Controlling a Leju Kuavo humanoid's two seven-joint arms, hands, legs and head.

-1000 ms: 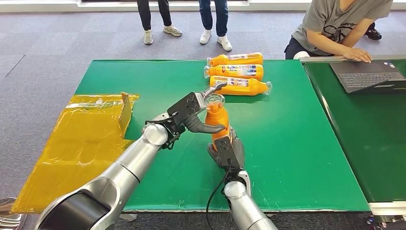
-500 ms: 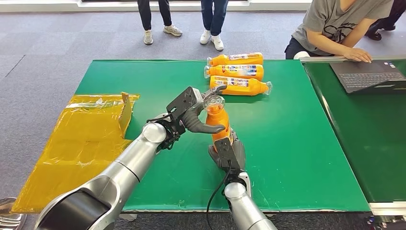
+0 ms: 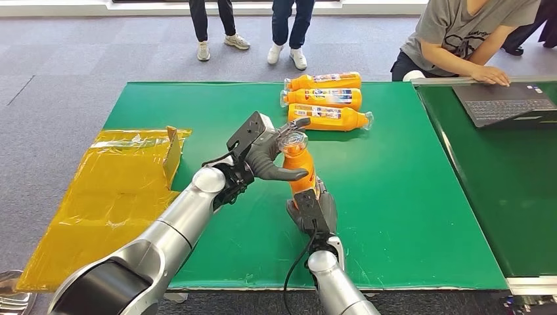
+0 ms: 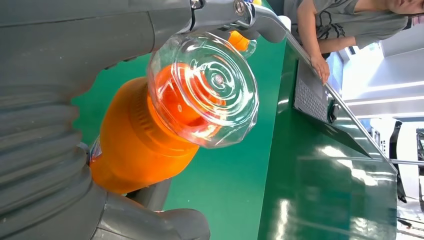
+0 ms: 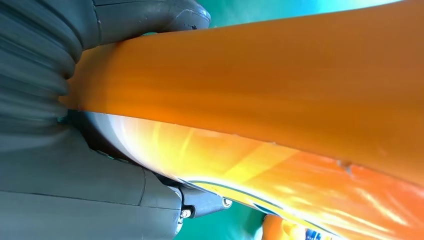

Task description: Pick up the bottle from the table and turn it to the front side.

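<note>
Orange bottle [image 3: 301,172]: upright, long axis vertical, above green bench [image 3: 407,197]. Right hand [image 3: 314,211] wraps its lower body; left hand [image 3: 269,157] is open around the neck beneath the clear cap [image 4: 205,90]

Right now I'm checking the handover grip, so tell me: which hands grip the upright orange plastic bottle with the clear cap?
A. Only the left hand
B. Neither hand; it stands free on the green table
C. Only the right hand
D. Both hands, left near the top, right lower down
C: the left hand is open around the orange plastic bottle just under its clear cap, while the right hand grips its lower body.
</note>
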